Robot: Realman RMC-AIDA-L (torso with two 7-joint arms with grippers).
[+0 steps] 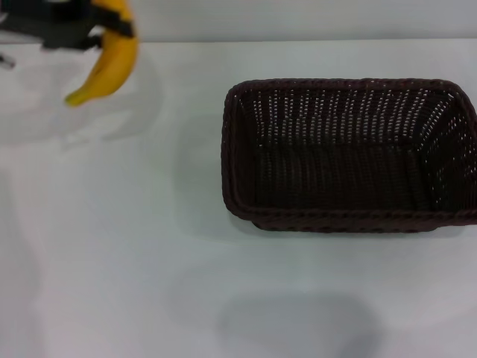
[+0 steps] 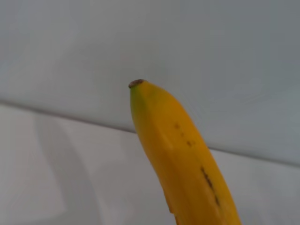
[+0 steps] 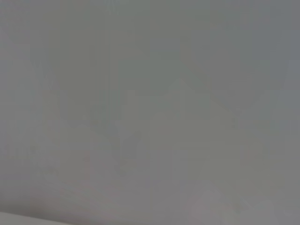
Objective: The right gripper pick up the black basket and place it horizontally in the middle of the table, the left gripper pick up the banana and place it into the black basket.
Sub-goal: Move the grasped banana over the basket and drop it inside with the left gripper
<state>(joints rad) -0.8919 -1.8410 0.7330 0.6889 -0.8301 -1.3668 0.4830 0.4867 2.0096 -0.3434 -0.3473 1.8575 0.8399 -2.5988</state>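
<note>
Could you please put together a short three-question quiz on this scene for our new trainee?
1. True or false: the banana already lies inside the basket.
2. What holds the banana? A) the left gripper B) the right gripper C) nothing
3. Fill in: the basket stands on the ___, toward the robot's right.

Key: 1. False; it hangs above the far left of the table, apart from the basket. 2. A. 3. table.

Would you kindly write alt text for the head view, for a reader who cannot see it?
The left pincer holds the banana above the white table's far left. The black basket sits lengthwise, empty, right of centre.
</note>
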